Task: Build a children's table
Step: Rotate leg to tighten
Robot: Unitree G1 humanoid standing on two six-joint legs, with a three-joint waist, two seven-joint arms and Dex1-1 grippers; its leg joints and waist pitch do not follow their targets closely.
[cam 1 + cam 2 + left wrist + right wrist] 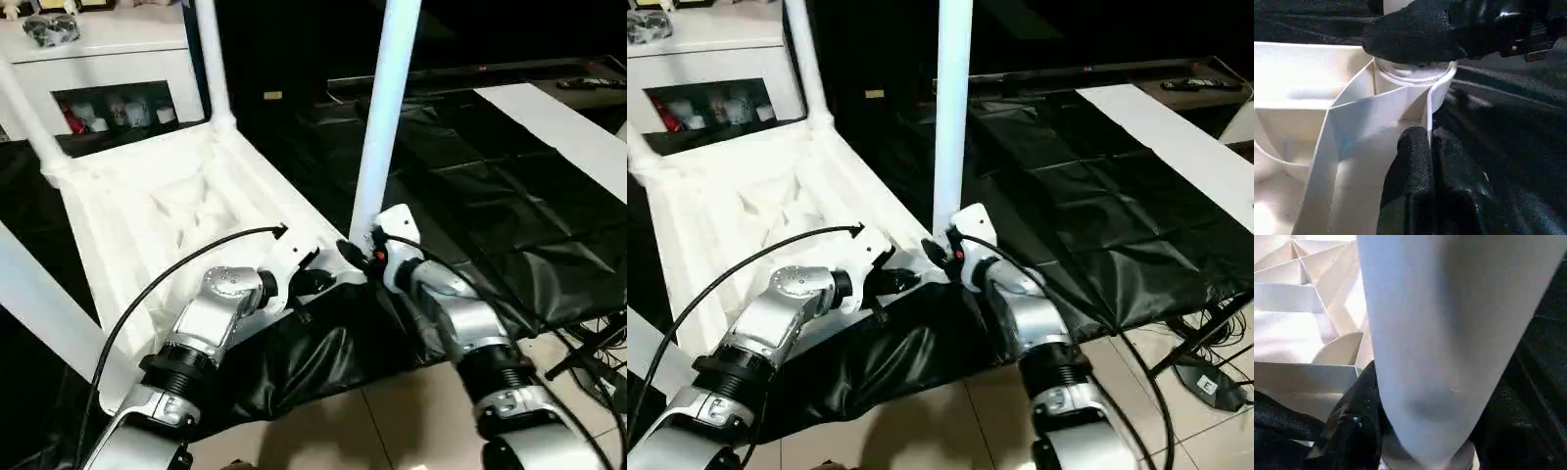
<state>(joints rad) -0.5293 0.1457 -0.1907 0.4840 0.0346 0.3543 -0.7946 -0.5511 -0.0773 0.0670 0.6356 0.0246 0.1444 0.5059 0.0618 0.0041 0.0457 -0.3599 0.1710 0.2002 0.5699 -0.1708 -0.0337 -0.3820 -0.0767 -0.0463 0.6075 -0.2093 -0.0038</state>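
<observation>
1. Both silver forearms reach forward and angle inward, so the wrists nearly meet.
2. The left tool (318,279) points toward the right arm, its black fingers (1420,181) pressed together and pinching a thin white rib.
3. The right tool (361,251) points toward the left arm, its fingers (1415,34) closed around the base of an upright white tube.

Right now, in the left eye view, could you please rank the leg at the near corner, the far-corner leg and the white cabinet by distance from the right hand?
1. Near-corner leg, rising right beside the right hand.
2. Far-corner leg, up-left.
3. White cabinet, behind, far left.
</observation>
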